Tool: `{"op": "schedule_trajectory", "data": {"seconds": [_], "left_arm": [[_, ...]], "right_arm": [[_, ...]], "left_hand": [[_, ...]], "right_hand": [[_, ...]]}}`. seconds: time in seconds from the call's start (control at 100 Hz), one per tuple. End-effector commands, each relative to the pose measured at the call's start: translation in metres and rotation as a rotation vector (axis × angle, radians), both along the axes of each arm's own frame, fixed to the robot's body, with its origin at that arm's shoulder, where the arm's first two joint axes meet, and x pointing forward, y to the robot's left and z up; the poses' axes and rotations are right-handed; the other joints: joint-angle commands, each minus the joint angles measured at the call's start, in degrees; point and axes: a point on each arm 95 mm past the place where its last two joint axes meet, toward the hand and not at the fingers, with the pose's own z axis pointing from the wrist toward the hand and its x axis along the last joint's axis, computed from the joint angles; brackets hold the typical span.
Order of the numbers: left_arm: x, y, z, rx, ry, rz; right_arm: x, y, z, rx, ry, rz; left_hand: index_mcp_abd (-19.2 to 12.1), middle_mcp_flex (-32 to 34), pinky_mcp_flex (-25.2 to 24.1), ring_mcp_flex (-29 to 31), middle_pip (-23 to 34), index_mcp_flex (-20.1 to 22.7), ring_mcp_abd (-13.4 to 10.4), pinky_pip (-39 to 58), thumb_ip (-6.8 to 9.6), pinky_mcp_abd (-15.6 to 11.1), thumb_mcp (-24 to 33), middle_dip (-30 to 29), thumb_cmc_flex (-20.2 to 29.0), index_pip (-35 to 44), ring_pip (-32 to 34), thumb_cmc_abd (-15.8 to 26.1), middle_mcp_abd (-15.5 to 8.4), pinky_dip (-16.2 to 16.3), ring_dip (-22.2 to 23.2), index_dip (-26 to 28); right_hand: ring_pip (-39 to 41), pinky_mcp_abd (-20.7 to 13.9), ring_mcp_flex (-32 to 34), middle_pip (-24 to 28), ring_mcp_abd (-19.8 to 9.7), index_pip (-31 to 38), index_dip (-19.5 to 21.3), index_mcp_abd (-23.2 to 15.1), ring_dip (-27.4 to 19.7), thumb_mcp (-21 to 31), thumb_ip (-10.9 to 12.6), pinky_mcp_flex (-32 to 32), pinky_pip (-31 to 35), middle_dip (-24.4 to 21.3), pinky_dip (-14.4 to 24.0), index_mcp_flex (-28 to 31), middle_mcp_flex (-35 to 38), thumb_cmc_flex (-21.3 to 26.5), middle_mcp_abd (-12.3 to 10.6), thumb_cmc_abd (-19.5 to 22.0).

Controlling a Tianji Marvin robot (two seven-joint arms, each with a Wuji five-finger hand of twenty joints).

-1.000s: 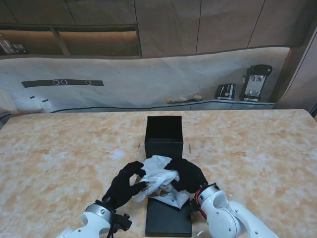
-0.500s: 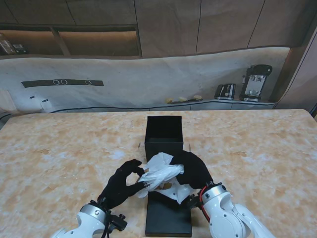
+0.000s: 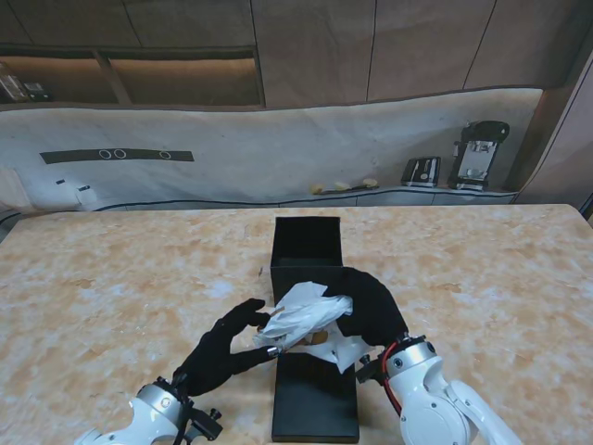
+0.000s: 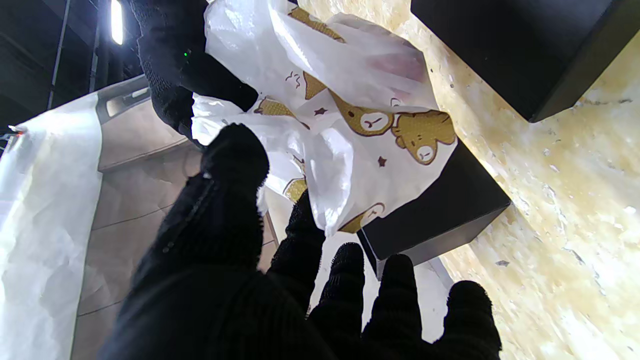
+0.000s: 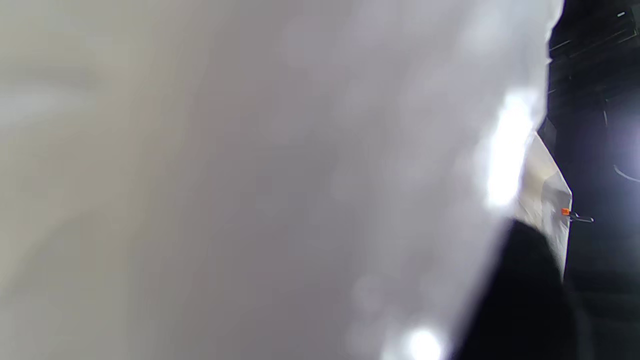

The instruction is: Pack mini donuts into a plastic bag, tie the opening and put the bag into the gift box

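Note:
A white plastic bag (image 3: 304, 318) printed with brown bears (image 4: 350, 100) hangs just above the table. My black-gloved right hand (image 3: 369, 304) is shut on its bunched top, in front of the open black gift box (image 3: 308, 248). In the left wrist view the right hand (image 4: 170, 65) grips the bag, and the box (image 4: 435, 220) shows behind it. My left hand (image 3: 222, 348) is open, its thumb and index fingertip (image 4: 235, 155) against the bag's near side. The right wrist view is filled by the blurred white bag (image 5: 250, 175). I cannot make out the donuts.
The flat black box lid (image 3: 315, 400) lies on the marble table (image 3: 111, 297) between my wrists, close to me; it also shows in the left wrist view (image 4: 500, 50). Beyond the table's far edge runs a white-covered counter (image 3: 278, 158) with small devices (image 3: 478, 154).
My right hand has lifted the bag, mostly straight up. My left wrist has risen a little, its fingers stretching out at the bag.

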Motion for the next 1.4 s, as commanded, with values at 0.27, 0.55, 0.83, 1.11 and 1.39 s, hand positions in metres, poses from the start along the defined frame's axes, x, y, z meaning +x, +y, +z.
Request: {"op": "schedule_trajectory", "data": {"seconds": [0.27,0.55,0.83,1.11,1.39], "left_arm": [[-0.004,0.017,-0.001,0.04,-0.011,-0.013],[-0.003,0.029,0.0,0.041,-0.015,0.004],[-0.002,0.04,0.001,0.068,-0.03,0.011],[0.007,0.049,-0.006,0.17,-0.026,0.008],[0.014,0.058,-0.007,0.316,-0.07,0.007]], "right_arm": [[0.0,0.0,0.031,0.053,-0.095,0.011],[0.005,-0.003,0.057,0.1,-0.165,-0.002],[0.018,-0.007,0.084,0.101,-0.26,-0.011],[0.04,-0.008,0.101,0.093,-0.301,-0.043],[0.077,-0.003,0.1,0.063,-0.261,-0.073]], "left_hand": [[-1.18,-2.17,-0.01,-0.94,-2.27,-3.08,-0.2,-1.53,1.27,-0.21,-5.18,-1.57,-0.26,-3.55,-2.64,2.36,-0.46,-1.82,-2.79,-1.54],[-1.62,-1.76,0.01,-0.74,-1.88,-3.05,-0.18,-1.49,1.35,-0.26,-6.48,-1.91,0.21,-4.22,-2.59,3.25,-0.31,-2.01,-3.51,-1.92],[-1.61,-1.53,-0.08,-0.67,-1.13,-2.75,-0.09,-1.17,1.47,-0.28,-7.26,-2.31,1.08,-4.39,-2.15,3.52,-0.18,-1.78,-3.95,-2.01],[-1.43,-1.63,-0.17,-0.67,-1.05,-2.61,0.26,-0.96,1.48,-0.1,-7.89,-2.71,1.65,-4.75,-1.84,3.75,0.07,-1.52,-4.21,-2.17],[-1.17,-1.19,-0.36,-0.04,-0.31,-2.3,1.06,-0.26,1.44,0.53,-8.97,-3.15,1.65,-5.11,-0.65,4.13,0.65,-0.53,-4.53,-2.28]], "right_hand": [[2.09,-9.51,0.81,1.72,5.46,2.59,2.08,-0.36,2.28,4.04,-1.19,3.68,4.41,2.29,2.29,2.9,1.53,2.82,0.2,-1.9],[2.03,-9.51,1.08,2.27,5.71,2.61,2.44,-0.03,2.94,4.33,-1.37,4.51,4.13,2.65,3.67,3.1,1.88,2.86,0.47,-2.1],[1.84,-9.5,1.32,2.74,5.76,2.71,2.81,-0.19,3.31,4.31,-1.46,5.03,3.79,2.95,4.6,3.26,1.97,2.85,0.58,-1.98],[1.51,-9.41,1.29,3.01,5.63,2.69,2.92,-0.24,3.48,4.23,-1.44,5.16,3.43,3.11,5.59,3.17,1.93,2.73,0.51,-1.72],[1.33,-9.36,1.27,3.12,5.31,2.7,2.86,-0.33,3.49,3.96,-1.5,5.01,2.78,3.08,6.11,3.12,1.93,2.63,0.39,-1.53]]}}
